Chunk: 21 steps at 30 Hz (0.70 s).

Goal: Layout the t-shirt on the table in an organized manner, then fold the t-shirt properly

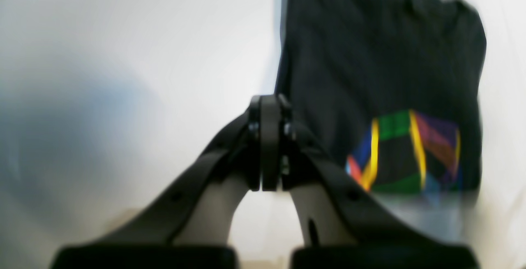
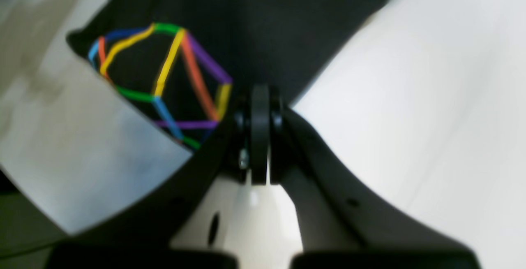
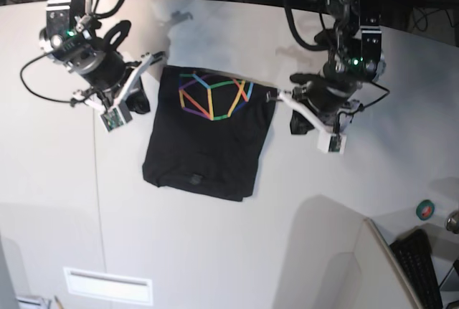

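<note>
The black t-shirt (image 3: 208,144) lies flat on the off-white table (image 3: 358,201) as a folded rectangle, its rainbow polygon print at the far end. My left gripper (image 3: 277,94) is shut at the shirt's far right corner. In the left wrist view its closed fingertips (image 1: 269,104) sit just beside the t-shirt (image 1: 370,55) edge, over bare table (image 1: 123,55). My right gripper (image 3: 159,58) is shut at the far left corner. In the right wrist view its tips (image 2: 259,92) overlap the t-shirt (image 2: 254,14) edge next to the print; no cloth shows between them.
A thin dark seam (image 3: 97,180) runs down the table on the left. A white slotted plate (image 3: 107,285) sits near the front edge. At the right are a small green round thing (image 3: 426,210) and a keyboard (image 3: 423,266). Cables hang behind the table.
</note>
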Motion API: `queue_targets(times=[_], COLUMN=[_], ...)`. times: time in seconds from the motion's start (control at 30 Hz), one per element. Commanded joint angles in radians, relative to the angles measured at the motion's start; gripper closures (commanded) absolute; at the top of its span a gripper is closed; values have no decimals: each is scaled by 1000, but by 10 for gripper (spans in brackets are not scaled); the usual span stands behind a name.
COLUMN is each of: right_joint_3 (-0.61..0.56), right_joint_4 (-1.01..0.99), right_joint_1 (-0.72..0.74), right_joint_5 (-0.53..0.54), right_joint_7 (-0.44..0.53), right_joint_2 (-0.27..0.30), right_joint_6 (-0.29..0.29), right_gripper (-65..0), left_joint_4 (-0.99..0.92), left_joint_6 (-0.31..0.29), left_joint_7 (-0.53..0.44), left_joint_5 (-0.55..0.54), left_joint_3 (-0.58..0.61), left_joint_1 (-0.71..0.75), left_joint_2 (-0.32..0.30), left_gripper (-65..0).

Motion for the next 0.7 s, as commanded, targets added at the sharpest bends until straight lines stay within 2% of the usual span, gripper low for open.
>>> queue_targets(times=[0.0, 0.1, 0.23, 0.3, 0.37, 0.4, 0.5, 0.67], right_joint_3=[13, 52, 188, 253, 302, 326, 394, 438], right_joint_4=[40, 70, 58, 57, 60, 61, 67, 58], right_joint_1=[-40, -121, -160, -166, -175, -184, -233, -350], right_joint_5=[7, 7, 12, 13, 13, 9, 7, 7], right_joint_7=[9, 9, -14, -92, -187, -252, -394, -477], right_joint_2=[32, 84, 86, 89, 89, 89, 86, 81], right_joint_6=[8, 8, 16, 71, 169, 185, 185, 185], right_gripper=[0, 0, 0, 0, 0, 0, 0, 0], left_joint_4=[51, 123, 140, 140, 144, 155, 190, 192], left_joint_6=[-2, -2, -2, -2, -2, -2, -2, -2], left_joint_7=[-11, -17, -19, -19, -19, -19, -19, -19], left_joint_5=[-1, -1, -1, -1, 0, 0, 0, 14], left_joint_3=[22, 52, 63, 65, 65, 65, 65, 112], left_joint_1=[38, 172, 289, 335, 374, 391, 460, 560], left_joint_2=[-27, -111, -199, -219, -229, -237, -248, -289], left_gripper=[0, 0, 0, 0, 0, 0, 0, 0])
